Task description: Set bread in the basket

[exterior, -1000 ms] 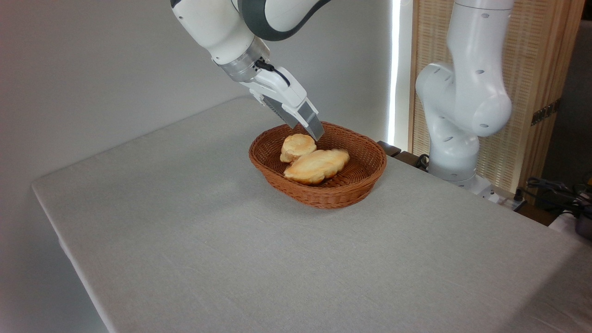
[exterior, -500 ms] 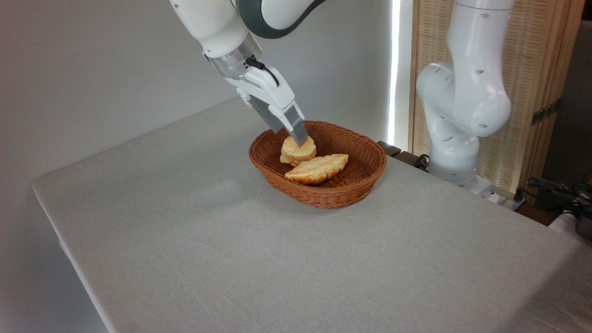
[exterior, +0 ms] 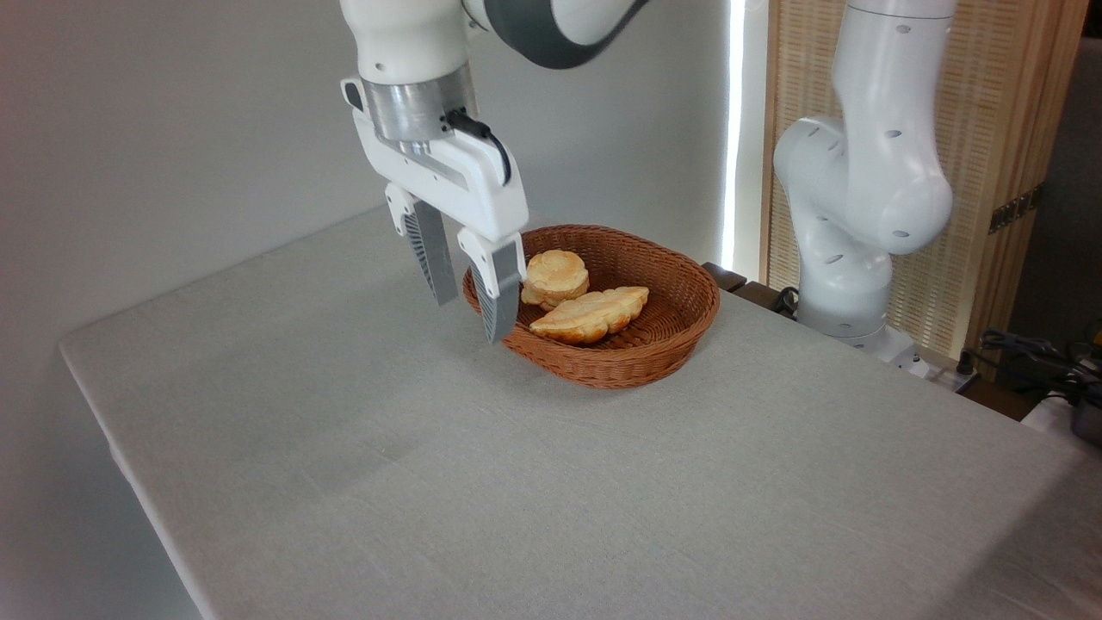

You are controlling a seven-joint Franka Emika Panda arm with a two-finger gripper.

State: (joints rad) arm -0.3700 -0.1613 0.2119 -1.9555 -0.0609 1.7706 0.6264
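The bread (exterior: 591,313) lies inside the basket (exterior: 665,345), toward its near side, long axis running left to right, its left tip tucked under or against the small round bun (exterior: 555,277) that sits behind it. I judge it light and crusty, a thin flaky shell over a soft middle, so it would crumble or shed its scalloped edge under a hard squeeze. If I had to lift it again I would take it across the narrow middle, flat faces between my pads, with gentle pressure, and not by either pointed end.

The basket stands on the counter (exterior: 430,482), right of centre, and looks rigid enough to stay put.

My jaws (exterior: 471,297) hang empty and spread apart, fingers pointing nearly straight down, just outside the basket's left rim and above the cloth; the nearer finger overlaps the rim in this view, though I cannot tell whether it touches.

Half a second ago I was tilted over the basket with my fingertips down at the bun. Since then I have swung left, straightened upright and cleared the rim. The bread and bun have not shifted. To my eye the task is done.
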